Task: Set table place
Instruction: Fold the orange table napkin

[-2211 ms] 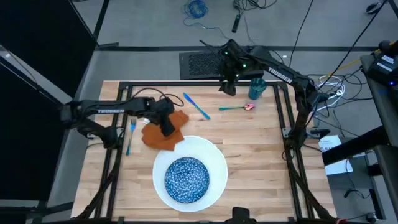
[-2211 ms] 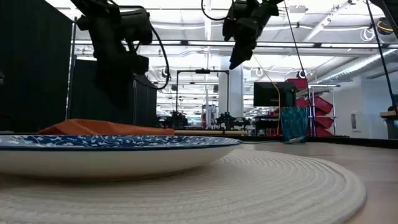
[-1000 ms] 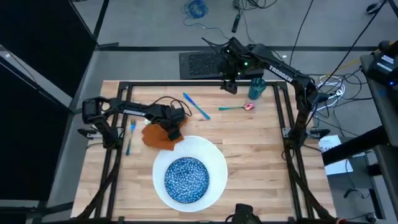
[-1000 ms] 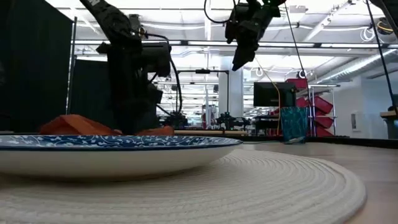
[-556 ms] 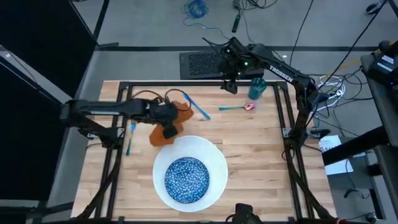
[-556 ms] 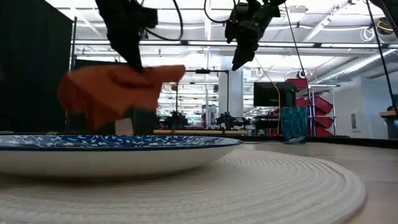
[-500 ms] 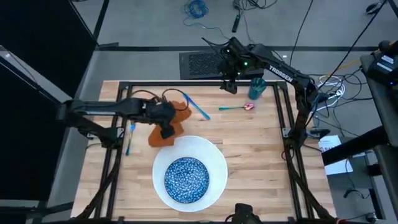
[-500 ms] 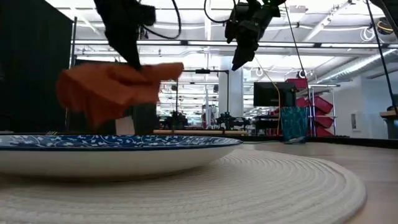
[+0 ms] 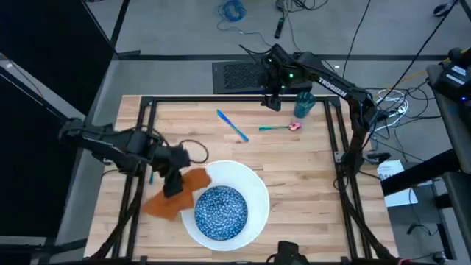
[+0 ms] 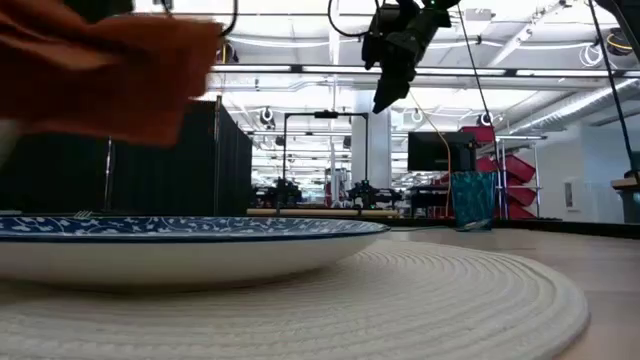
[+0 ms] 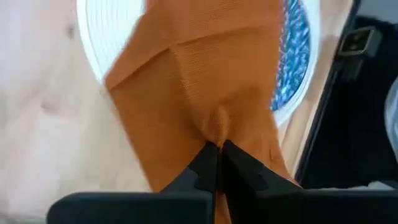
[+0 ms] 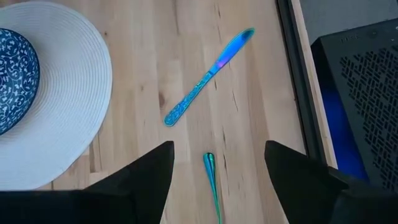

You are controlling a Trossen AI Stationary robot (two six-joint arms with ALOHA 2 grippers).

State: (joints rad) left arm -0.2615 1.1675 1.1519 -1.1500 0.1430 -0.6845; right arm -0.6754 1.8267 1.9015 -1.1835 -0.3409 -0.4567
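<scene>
The left gripper (image 11: 216, 163) had its fingers (image 11: 200, 165) pinched tight on a fold of the orange napkin (image 9: 171, 194), and there it was, up off the counter (image 9: 294, 184)! The cloth hung beside the left rim of the white placemat (image 9: 252, 188), one corner overlapping it. The blue speckled plate (image 9: 220, 211) sat square on that placemat. Off to the far side, the right gripper (image 9: 271, 101) hovered high, fingers (image 12: 145, 177) spread wide and holding nothing. Below it lay the blue knife (image 12: 208, 76) and the spoon (image 9: 280, 126), with the teal cup (image 9: 303, 104) just beside, near the counter's far right corner.
</scene>
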